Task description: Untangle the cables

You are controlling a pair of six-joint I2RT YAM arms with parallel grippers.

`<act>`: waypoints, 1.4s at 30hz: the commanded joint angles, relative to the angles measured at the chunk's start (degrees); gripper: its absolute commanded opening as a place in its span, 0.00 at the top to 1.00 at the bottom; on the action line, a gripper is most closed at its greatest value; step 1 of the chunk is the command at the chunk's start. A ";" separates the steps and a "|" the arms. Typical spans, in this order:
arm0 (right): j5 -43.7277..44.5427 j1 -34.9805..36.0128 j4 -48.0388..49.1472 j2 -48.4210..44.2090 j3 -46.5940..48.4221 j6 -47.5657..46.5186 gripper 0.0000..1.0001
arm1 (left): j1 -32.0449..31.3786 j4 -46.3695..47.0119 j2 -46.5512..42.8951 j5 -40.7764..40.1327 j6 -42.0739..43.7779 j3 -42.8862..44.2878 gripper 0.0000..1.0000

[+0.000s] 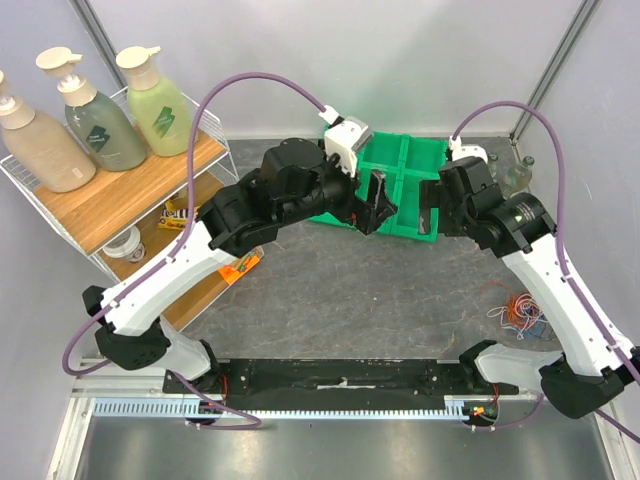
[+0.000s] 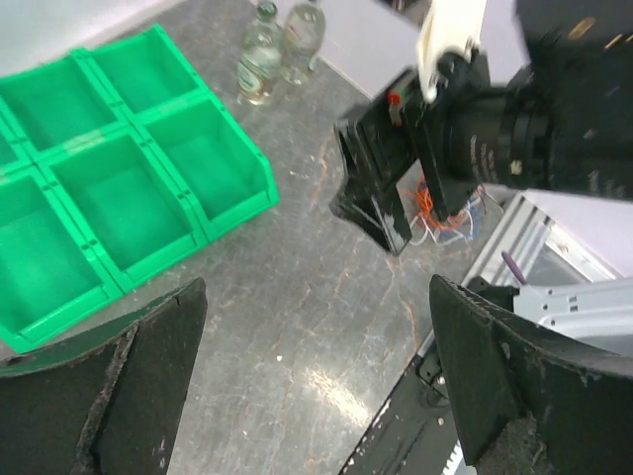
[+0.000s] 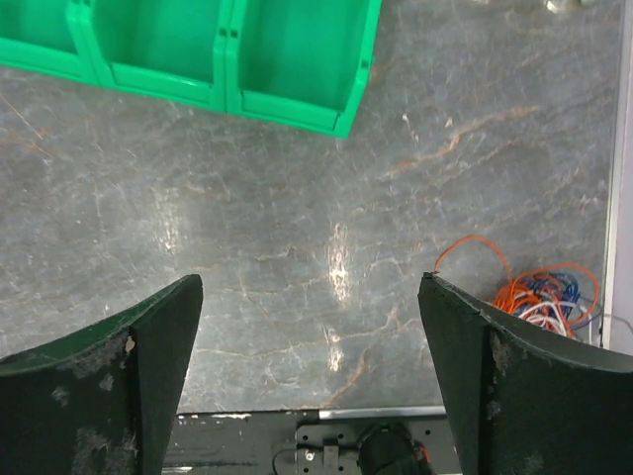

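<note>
The cables lie as a small tangle of orange, blue and white wires on the grey table at the right, beside the right arm. They show in the right wrist view at the right edge and in the left wrist view behind the right gripper. My left gripper is open and empty, raised in front of the green tray. My right gripper is open and empty, facing the left one, well away from the cables.
A wire shelf with three pump bottles stands at the left. Two clear bottles stand beside the tray at the back right. A black base rail runs along the near edge.
</note>
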 commanded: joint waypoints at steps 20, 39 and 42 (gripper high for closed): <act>16.14 -50.63 10.32 11.38 -30.56 14.20 0.02 | 0.03 -11.08 -8.08 6.02 3.29 -4.00 0.05; -25.47 -20.99 22.01 9.38 -39.97 12.61 1.00 | 0.03 -12.23 -4.50 7.86 3.91 -5.58 0.20; -35.57 -11.23 29.72 8.94 -41.03 13.76 1.00 | 0.12 -12.15 -2.64 8.92 3.21 -4.09 0.28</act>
